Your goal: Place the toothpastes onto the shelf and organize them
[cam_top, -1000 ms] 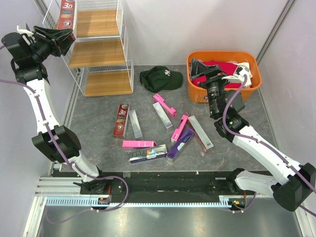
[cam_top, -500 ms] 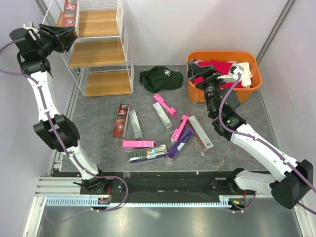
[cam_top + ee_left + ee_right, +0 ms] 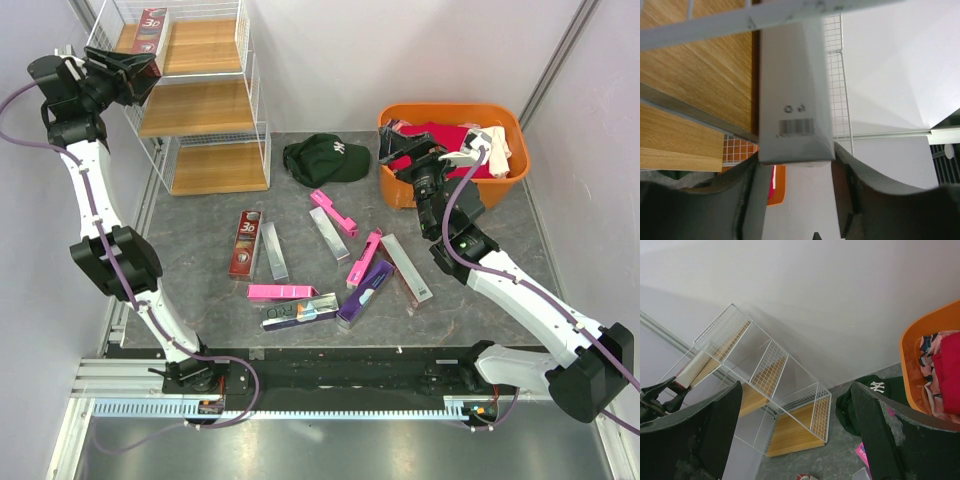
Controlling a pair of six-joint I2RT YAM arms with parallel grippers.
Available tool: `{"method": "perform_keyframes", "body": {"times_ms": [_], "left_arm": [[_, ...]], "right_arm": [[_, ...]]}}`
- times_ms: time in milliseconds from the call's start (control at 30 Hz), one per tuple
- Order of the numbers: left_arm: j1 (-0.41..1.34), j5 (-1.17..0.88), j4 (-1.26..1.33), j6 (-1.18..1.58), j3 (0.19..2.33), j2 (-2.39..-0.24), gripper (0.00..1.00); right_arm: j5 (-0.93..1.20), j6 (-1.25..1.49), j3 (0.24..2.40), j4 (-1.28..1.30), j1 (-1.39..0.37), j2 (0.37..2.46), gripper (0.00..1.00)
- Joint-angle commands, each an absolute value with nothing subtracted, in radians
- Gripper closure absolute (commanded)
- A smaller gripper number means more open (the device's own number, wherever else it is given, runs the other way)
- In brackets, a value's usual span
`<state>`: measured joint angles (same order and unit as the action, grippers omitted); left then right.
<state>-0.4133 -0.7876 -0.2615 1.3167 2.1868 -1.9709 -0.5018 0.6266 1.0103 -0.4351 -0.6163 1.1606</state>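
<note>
Black left gripper (image 3: pixel 796 165) clamps the end of a red box (image 3: pixel 152 30) lying on the shelf's (image 3: pixel 200 95) top board, left side. Right gripper (image 3: pixel 410 158) gapes wide, empty, at the orange tub's (image 3: pixel 450 110) near-left rim; other boxes (image 3: pixel 329 233) lie scattered on the table (image 3: pixel 200 230).

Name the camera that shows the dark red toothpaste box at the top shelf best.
Top external: the dark red cardboard toothpaste box shows its printed face and colour. Left wrist shows only its pale barcode side between the left gripper's jaws; right wrist, a small distant strip.
</note>
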Motion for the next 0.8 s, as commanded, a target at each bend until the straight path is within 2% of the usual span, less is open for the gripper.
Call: {"method": "perform_keyframes", "body": {"times_ms": [0, 33, 167, 200, 300, 767], "left_arm": [[-0.408, -0.756, -0.222, 1.255, 2.227, -1.959, 0.38], [-0.408, -0.750, -0.224, 1.252, 2.212, -1.944, 0.30], [-0.408, -0.745, -0.224, 1.224, 2.184, -1.911, 0.14], [-0.407, -0.746, -0.224, 1.223, 2.174, -1.905, 0.05], [-0.408, -0.747, -0.226, 1.206, 2.143, -1.875, 0.01], [-0.407, -0.749, -0.209, 1.028, 1.775, -1.537, 0.00]], "right_arm": [[-0.494, 0.637, 1.031, -0.440, -0.607, 1.163, 0.02], [-0.494, 0.640, 1.028, -0.440, -0.607, 1.163, 0.02], [-0.491, 0.643, 1.025, -0.439, -0.607, 1.160, 0.02], [-0.492, 0.646, 1.025, -0.437, -0.607, 1.161, 0.02], [-0.489, 0.650, 1.022, -0.436, -0.606, 1.161, 0.02], [-0.468, 0.666, 1.015, -0.423, -0.604, 1.175, 0.02]]}}
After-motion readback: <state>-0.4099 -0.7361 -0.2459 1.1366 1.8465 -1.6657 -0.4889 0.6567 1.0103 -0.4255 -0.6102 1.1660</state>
